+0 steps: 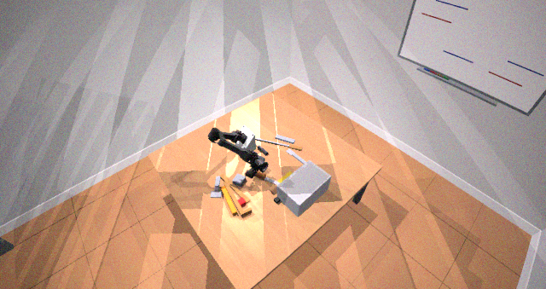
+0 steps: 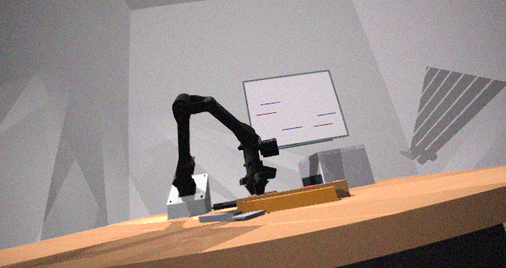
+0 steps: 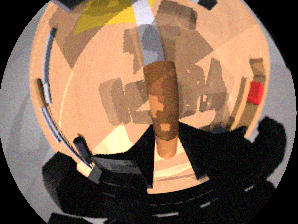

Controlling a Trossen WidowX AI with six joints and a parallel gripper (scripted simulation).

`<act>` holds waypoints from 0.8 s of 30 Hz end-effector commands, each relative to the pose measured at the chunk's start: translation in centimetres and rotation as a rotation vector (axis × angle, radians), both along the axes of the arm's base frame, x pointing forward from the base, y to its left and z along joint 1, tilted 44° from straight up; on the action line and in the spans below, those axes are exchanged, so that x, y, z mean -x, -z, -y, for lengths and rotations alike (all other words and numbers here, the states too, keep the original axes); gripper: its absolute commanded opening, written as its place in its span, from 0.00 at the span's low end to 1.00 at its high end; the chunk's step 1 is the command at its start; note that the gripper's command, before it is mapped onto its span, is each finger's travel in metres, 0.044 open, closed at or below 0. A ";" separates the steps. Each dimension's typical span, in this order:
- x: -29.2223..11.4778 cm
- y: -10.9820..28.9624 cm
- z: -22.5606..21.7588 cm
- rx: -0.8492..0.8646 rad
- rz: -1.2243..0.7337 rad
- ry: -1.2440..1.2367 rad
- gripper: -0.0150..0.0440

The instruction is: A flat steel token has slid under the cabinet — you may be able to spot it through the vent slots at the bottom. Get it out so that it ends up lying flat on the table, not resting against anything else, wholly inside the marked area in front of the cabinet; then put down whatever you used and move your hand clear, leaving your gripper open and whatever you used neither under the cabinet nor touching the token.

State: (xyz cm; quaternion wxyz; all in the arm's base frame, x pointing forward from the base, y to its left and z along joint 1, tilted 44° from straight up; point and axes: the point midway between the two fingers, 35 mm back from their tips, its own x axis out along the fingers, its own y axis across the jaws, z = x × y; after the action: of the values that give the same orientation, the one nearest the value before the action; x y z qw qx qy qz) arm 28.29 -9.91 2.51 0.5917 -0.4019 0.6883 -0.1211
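My gripper [image 1: 258, 170] [image 2: 257, 189] is low over the table and shut on a brown stick [image 1: 268, 178] [image 3: 161, 106]. The stick has a grey end [image 3: 148, 39] that points toward the grey cabinet [image 1: 304, 187] [image 2: 341, 165]. A yellow marked patch [image 1: 287, 176] [image 3: 100, 10] lies on the table by the cabinet's near side, just beyond the stick's tip. The steel token does not show in any view. The gap under the cabinet is too small and dark to read.
A yellow bar [image 1: 229, 200] [image 2: 290, 200], a wooden plank [image 1: 247, 200] and a red block [image 1: 241, 202] [image 3: 256, 91] lie left of the cabinet. Small grey blocks [image 1: 239, 179] and flat plates [image 2: 231, 217] lie near them. Grey bars [image 1: 285, 139] and a thin rod [image 1: 277, 144] lie behind the arm.
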 end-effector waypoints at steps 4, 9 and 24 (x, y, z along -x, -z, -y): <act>1.1 -0.2 0.4 0.003 -0.008 0.001 0.25; 1.6 -0.4 0.6 0.003 -0.009 0.001 0.25; 3.1 -1.0 1.2 0.004 -0.009 0.001 0.25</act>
State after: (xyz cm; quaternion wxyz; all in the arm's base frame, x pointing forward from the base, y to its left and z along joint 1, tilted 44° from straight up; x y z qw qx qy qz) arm 25.82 -10.91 3.41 0.5910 -0.4025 0.6886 -0.1209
